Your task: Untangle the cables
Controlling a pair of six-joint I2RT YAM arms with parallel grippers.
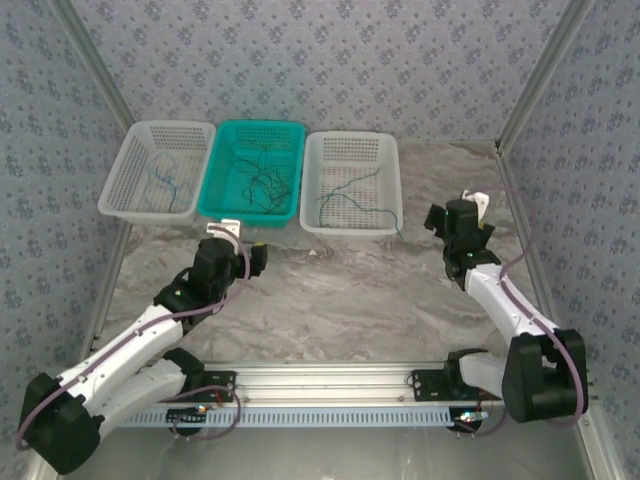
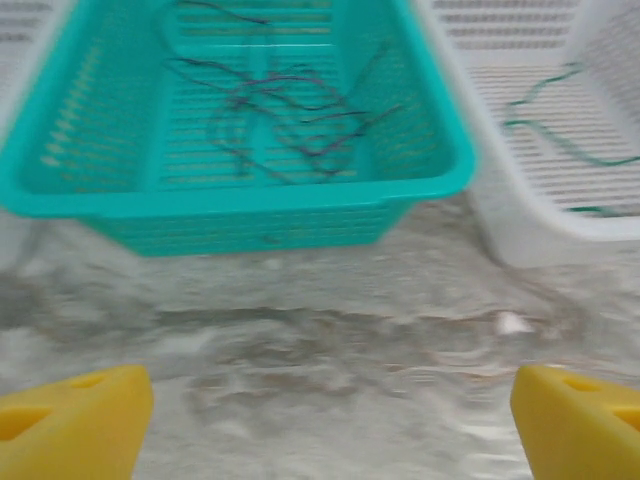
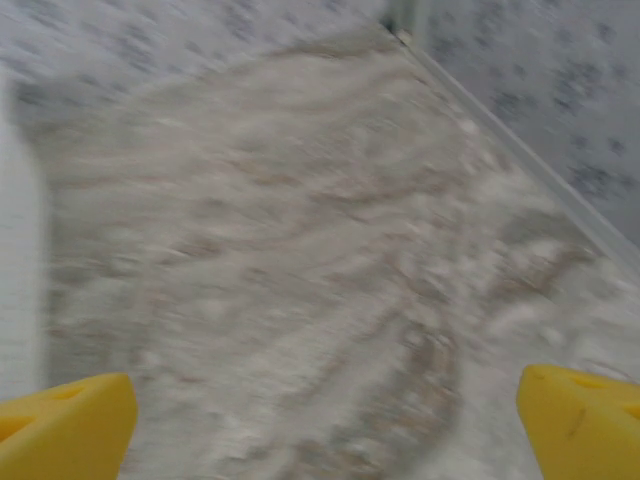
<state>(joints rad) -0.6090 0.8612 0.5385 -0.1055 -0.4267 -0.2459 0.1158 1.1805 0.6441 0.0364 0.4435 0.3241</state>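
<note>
A tangle of dark purple cables (image 1: 262,180) (image 2: 290,115) lies in the teal basket (image 1: 250,216) (image 2: 240,200). A thin blue cable (image 1: 165,182) rests in the left white basket (image 1: 113,192). A green cable (image 1: 355,200) (image 2: 560,135) lies in the right white basket (image 1: 312,188) (image 2: 520,230), its end trailing over the front rim. My left gripper (image 1: 245,240) (image 2: 330,400) hovers over the table just in front of the teal basket, open and empty. To the right of the right white basket, over bare table, my right gripper (image 1: 458,210) (image 3: 330,410) is open and empty.
The three baskets stand side by side along the back of the marbled table (image 1: 350,290). Patterned walls with metal posts (image 1: 520,110) close in the sides and back. A rail (image 1: 330,380) with both arm bases runs along the near edge.
</note>
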